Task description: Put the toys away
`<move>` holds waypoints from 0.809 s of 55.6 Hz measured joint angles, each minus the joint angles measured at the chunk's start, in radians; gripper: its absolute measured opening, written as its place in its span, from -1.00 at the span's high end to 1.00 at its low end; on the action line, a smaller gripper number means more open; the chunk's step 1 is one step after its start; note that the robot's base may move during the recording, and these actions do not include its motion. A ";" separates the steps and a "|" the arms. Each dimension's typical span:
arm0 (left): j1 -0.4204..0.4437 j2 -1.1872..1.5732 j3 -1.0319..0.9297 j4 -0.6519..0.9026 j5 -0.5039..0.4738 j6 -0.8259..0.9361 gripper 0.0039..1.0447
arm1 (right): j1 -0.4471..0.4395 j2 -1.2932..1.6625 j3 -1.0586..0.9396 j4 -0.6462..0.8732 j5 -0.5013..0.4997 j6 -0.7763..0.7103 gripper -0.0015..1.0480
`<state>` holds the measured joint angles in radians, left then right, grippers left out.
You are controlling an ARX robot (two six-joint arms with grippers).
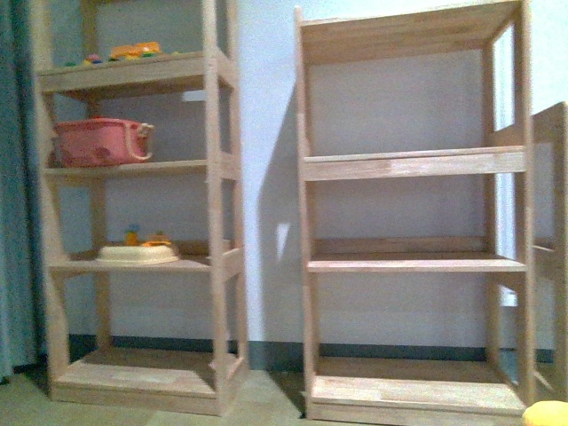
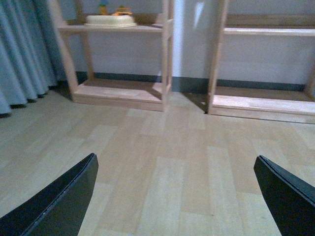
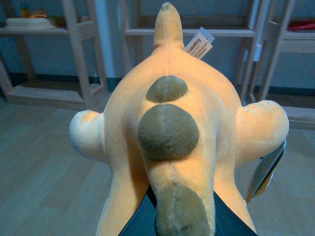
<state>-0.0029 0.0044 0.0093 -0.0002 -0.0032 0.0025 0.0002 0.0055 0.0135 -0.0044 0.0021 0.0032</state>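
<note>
Right wrist cam: soft orange-yellow plush animal [image 3: 120,118] fills the shot, held up off the floor. A row of olive-grey felt patches [image 3: 168,132] runs down its centre seam, and two rounded stubby limbs stick out to the sides. There's a white sewn-in label [image 3: 199,44] near its pointed far end. The right gripper [image 3: 183,223] has it: dark fingers [image 3: 139,223] show on both sides of the body at the near end, pressed into the fabric and pinching the plush between them. A dark-and-yellow hang tag [image 3: 266,173] dangles under one limb. The shelf units stand behind the plush, across a stretch of floor.

Left wrist cam: left gripper [image 2: 174,160] carries nothing. Its black fingers [image 2: 66,199] are spread wide, w/ pale wood-plank floor [image 2: 162,137] showing between them. Blue-grey curtain [image 2: 24,54] hangs off to one side.

Front cam: two tall light-wood shelf units against a pale wall.
- **Left shelf unit** [image 1: 216,177]: small colourful toys [image 1: 133,51] on the top level, pink plastic basket [image 1: 98,142] w/ a handle one level down. White round tray [image 1: 138,255] sits on the third level w/ small bits on it, too blurry to name.
- **Right shelf unit** [image 1: 413,164]: stands just beside it, w/ a strip of wall between.

A yellow rounded shape [image 1: 546,414] pokes in at the low right corner; can't tell if that's the plush.
</note>
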 joint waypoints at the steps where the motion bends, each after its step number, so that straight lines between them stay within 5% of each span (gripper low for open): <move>1: 0.000 0.000 0.000 0.000 0.004 0.000 -0.89 | 0.000 0.000 0.000 0.000 0.000 0.000 0.87; 45: -0.001 0.000 0.000 0.000 0.002 0.000 -0.89 | -0.001 0.000 0.000 0.000 -0.003 0.000 0.87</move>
<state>-0.0040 0.0044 0.0093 -0.0006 -0.0013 0.0025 -0.0006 0.0055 0.0135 -0.0044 -0.0006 0.0032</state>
